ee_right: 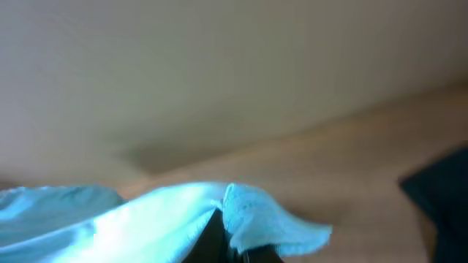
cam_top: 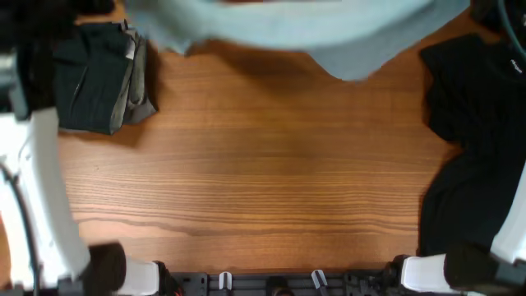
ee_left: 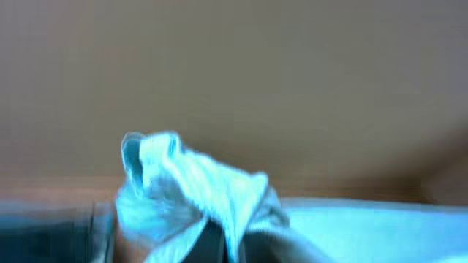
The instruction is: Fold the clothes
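Overhead, the blue shirt [cam_top: 329,33] is stretching, blurred, along the counter's [cam_top: 263,181] far edge, its lowest part dipping right of centre. A black shirt [cam_top: 477,140] is lying crumpled along the right edge. A folded dark pile [cam_top: 103,78] is sitting at the far left corner.

At the left wrist, the view is blurring, but the left gripper [ee_left: 212,245] is pinching a bunched fold of the blue shirt, jaws closed on it.

At the right wrist, the right gripper [ee_right: 219,237] is clamping another edge of the blue shirt, with the counter lying beyond.
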Robot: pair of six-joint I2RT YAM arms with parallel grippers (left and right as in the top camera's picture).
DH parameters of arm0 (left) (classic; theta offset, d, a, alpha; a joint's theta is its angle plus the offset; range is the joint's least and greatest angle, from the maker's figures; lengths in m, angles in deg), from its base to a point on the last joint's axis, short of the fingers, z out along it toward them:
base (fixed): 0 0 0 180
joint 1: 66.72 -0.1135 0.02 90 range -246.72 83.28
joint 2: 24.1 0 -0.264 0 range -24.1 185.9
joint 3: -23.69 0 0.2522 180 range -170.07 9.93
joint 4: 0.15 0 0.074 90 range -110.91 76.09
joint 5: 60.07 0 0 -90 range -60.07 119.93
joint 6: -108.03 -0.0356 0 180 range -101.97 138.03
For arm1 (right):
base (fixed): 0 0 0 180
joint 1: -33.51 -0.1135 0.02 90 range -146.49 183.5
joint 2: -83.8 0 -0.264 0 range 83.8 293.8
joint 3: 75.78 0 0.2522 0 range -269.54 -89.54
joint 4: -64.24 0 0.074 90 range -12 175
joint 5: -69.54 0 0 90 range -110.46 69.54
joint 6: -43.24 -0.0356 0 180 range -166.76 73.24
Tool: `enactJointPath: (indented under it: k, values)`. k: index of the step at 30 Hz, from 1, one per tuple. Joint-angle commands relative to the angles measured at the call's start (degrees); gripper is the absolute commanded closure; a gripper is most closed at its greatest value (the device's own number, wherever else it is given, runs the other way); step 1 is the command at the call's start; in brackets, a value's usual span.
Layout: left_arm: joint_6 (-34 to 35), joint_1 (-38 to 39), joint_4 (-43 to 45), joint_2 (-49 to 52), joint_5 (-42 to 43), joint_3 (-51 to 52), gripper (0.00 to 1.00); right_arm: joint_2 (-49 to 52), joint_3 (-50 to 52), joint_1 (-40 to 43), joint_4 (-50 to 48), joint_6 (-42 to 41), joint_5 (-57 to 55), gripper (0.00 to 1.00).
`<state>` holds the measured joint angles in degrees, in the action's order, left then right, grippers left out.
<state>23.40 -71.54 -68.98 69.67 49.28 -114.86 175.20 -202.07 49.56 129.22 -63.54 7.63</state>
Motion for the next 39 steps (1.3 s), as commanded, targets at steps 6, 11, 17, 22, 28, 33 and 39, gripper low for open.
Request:
enactJointPath:
  k: [6, 11, 17, 22, 28, 33, 39]
  values:
    - [-3.67, 0.52, -12.35, 14.56, -2.29, 1.03, 0.96, 12.76, -0.28, -3.76, 13.18, 10.80, -1.51, 0.96]
    - [-4.13, 1.77, -12.24, 11.58, -2.32, 1.03, 0.96, 10.49, -0.31, -4.48, 13.49, 10.58, -1.09, 0.96]
    - [-5.25, 1.99, -11.98, -3.30, -8.00, 1.03, 0.96, -3.15, -0.31, -4.48, 15.67, 7.63, -1.70, 0.96]
    - [-5.31, 1.92, -12.04, -16.24, -18.51, 1.03, 0.96, -13.14, -0.31, -4.48, 18.78, 5.46, -5.11, 0.96]
    - [-6.69, 1.92, -12.09, -23.82, -22.58, 1.03, 0.96, -21.20, -0.31, -4.48, 20.37, 0.98, -7.63, 0.96]
    - [-6.64, 1.92, -12.15, -20.48, -22.67, 1.03, 0.96, -20.55, -0.28, -4.48, 19.69, -0.13, -7.80, 0.96]
    - [-6.64, 1.92, -9.35, -7.76, -18.14, 1.03, 0.96, -10.64, -0.28, -4.61, 18.29, -0.13, -7.50, 0.96]
